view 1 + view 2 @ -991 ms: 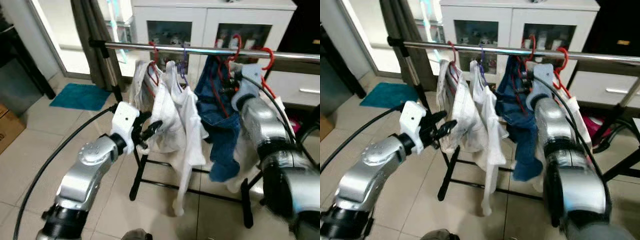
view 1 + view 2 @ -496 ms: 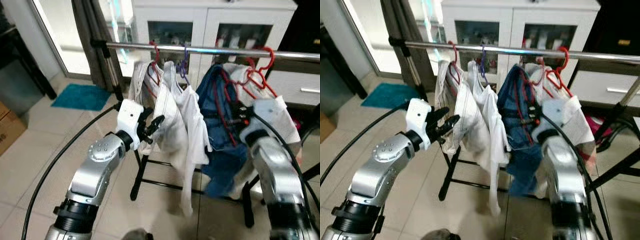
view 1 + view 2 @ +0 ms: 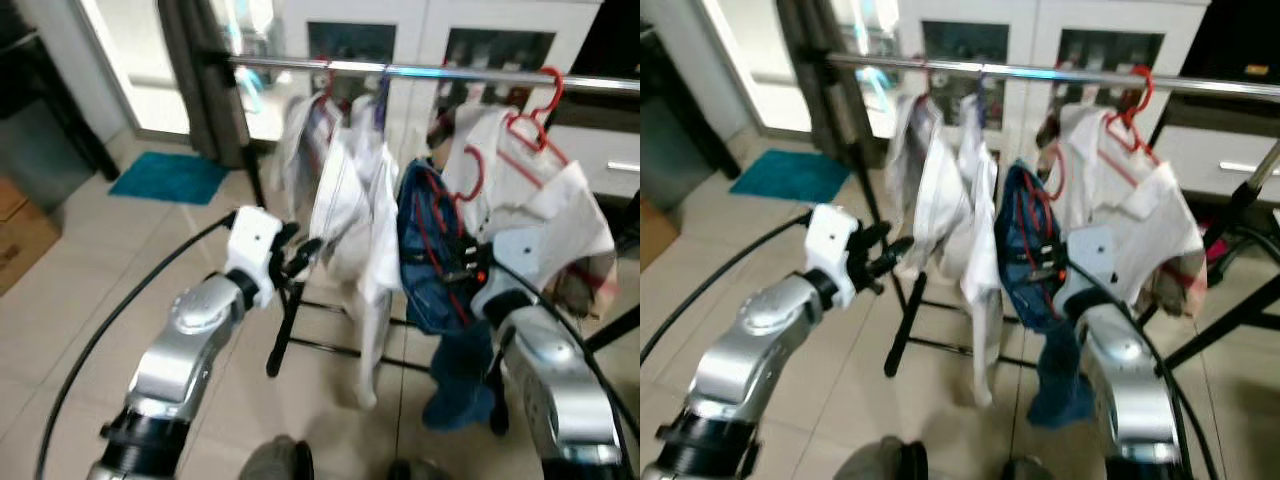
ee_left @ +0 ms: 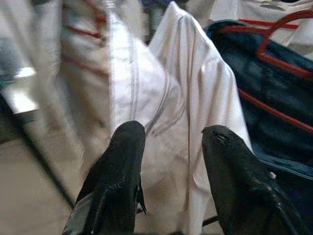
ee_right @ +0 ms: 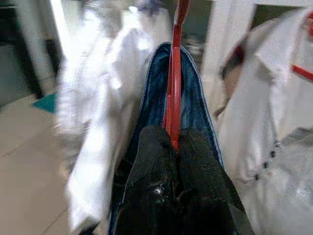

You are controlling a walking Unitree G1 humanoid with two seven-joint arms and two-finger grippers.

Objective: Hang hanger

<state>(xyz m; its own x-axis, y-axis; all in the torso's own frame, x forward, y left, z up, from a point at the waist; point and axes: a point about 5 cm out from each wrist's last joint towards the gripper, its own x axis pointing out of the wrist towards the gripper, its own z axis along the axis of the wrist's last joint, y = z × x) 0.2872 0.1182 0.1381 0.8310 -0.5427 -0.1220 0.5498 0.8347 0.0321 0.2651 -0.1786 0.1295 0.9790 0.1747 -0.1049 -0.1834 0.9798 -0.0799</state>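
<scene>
While the right tool [image 5: 168, 142] stays clenched on the red hanger [image 5: 173, 73], carry its hook away from the rail [image 3: 1060, 74]; left tool [image 4: 168, 142] released.

rail [image 3: 440, 72]: shiny metal | hanger [image 5: 173, 73]: red plastic | jeans [image 3: 425, 250]: denim

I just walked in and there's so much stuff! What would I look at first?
Probably the right gripper, shut on a red plastic hanger carrying blue jeans, held below the shiny metal rail. Next, the white shirts hanging from that rail, with the open left gripper close in front of them.
</scene>
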